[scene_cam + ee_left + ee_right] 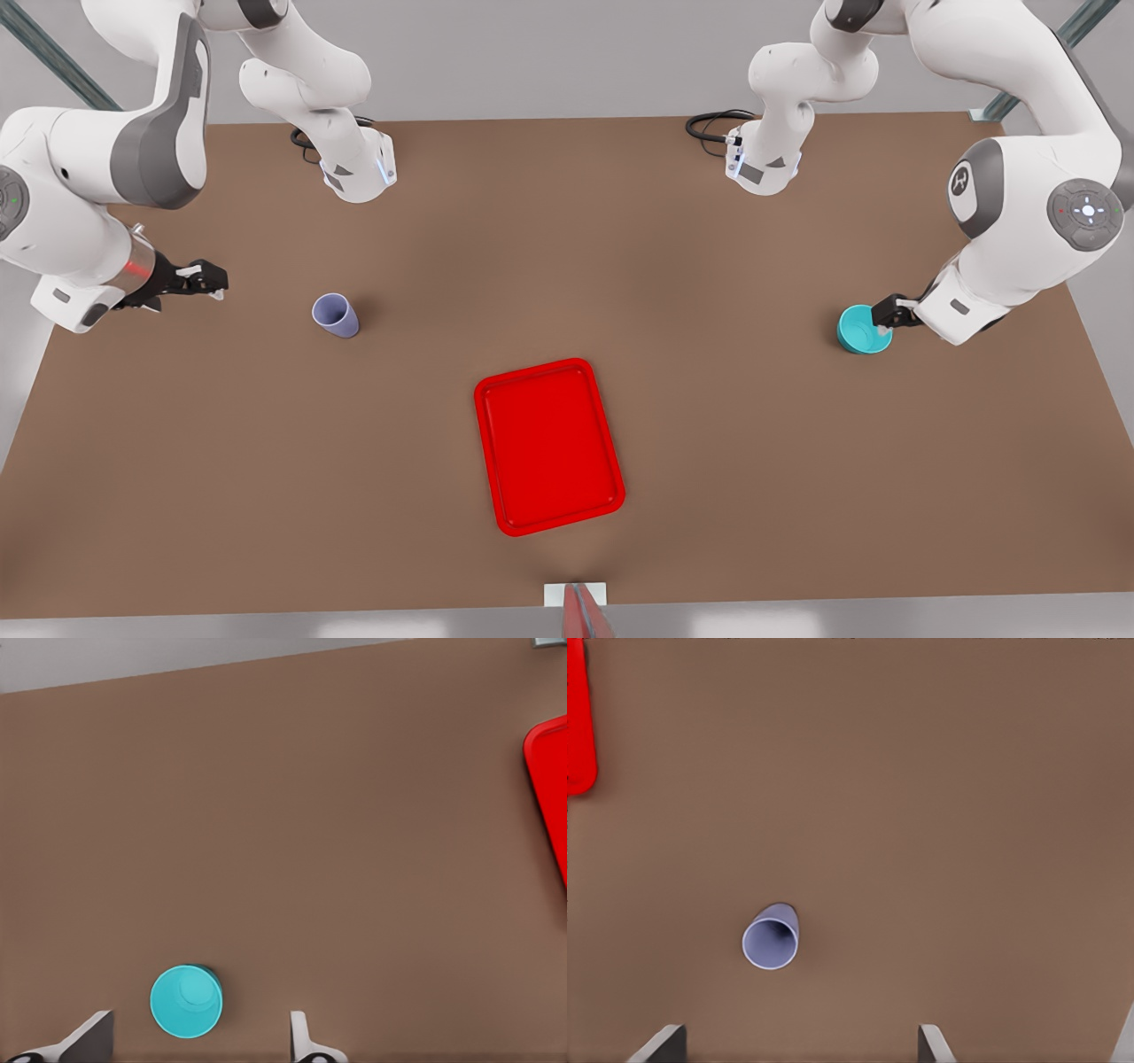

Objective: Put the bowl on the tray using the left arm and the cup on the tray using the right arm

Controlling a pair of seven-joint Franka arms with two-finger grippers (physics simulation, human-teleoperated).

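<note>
Just beside the left pincer (886, 321), open and empty, stands the bowl (859, 330); the cup (336, 315) sits near the open, empty right pincer (213, 285), tray (548, 446) between on the worktop (567, 230).

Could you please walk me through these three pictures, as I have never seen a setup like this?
These are simulator renders of two white robot arms over a brown table. The front view looks down on the whole scene; the other two come from cameras on the arms' wrists.

On the table lie a red tray, a teal bowl and a lavender cup, both still off the tray.

The left gripper, on the front view's right, is right at the bowl; its wrist camera shows open fingers on either side of the bowl, not gripping. The right gripper, on the front view's left, is open and short of the cup. Nothing is held.
</note>
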